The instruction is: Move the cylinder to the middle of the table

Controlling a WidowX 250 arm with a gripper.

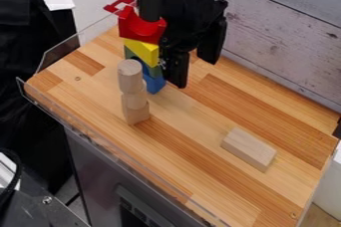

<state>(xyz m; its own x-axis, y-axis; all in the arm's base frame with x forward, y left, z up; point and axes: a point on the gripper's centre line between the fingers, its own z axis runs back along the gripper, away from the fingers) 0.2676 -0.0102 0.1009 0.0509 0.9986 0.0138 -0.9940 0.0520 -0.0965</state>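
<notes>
Cylinder (130,75), pale wood, upright; tops a tower over a rounded wooden piece (137,97) and a squared base block (136,114), toward the table's left edge in view. Colored stack (155,82), red, yellow, green and blue, just beside and behind the tower. Gripper (193,59), black, pointing down right of the colored stack; fingers wide apart. Rectangular wooden block (248,149), lying flat, nearer the right edge; a broad stretch of tabletop (190,121) runs between it and the tower. Clear guard (100,146), along the table's near-left edge. Plank wall (286,37), behind the far edge.
</notes>
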